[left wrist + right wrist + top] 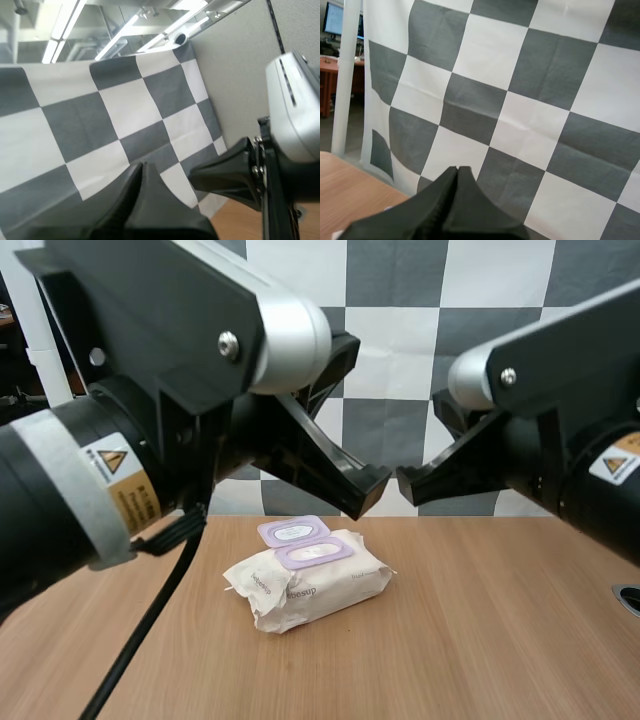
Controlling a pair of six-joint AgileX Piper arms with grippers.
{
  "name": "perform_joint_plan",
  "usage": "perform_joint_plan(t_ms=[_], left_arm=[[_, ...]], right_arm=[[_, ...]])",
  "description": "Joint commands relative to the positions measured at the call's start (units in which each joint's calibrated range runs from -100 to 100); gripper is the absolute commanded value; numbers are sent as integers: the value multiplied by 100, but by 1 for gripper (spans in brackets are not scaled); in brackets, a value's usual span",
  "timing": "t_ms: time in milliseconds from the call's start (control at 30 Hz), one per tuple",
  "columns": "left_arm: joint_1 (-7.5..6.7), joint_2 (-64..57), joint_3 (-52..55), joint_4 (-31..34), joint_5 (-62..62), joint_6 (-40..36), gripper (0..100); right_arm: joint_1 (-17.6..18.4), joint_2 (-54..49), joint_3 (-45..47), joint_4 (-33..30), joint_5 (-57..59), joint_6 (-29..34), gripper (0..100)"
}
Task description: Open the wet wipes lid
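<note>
A cream pack of wet wipes (306, 581) lies on the wooden table (480, 640) near its middle. Its lilac lid (291, 531) is flipped open and lies back behind the lilac opening frame (314, 553). My left gripper (372, 490) hangs above and in front of the pack, its fingers pressed together into one dark wedge (141, 200). My right gripper (408, 483) is beside it at the same height, also shut on nothing, its fingers one dark wedge (456, 200). Beside my left fingers the left wrist view catches the right arm's gripper (220, 172).
Bare wood surrounds the pack on all sides. A dark round fitting (628, 597) sits at the table's right edge.
</note>
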Motion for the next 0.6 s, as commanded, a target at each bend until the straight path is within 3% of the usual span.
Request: perform_joint_plan(t_ms=[0,167,233,400,567], left_arm=[[-2,-110,96,4,4525,110,0],[-4,-98,917,4,5601,483,0],[-131,-98,1505,4,6719,942,0],[-486,-360,2710,4,9094,1135,0],[-579,-833,3867,4,8982,1190,0]], right_arm=[[-4,-349,980,-1,-1960,-37,0],[-4,-823,2022,-12,-3159,-422,0],[-4,-933,2257,-12,-3298,-531,0],[-33,-958,2662,-12,-3816,-530,0],[-157,-958,3169,-12,-3852,-530,0]])
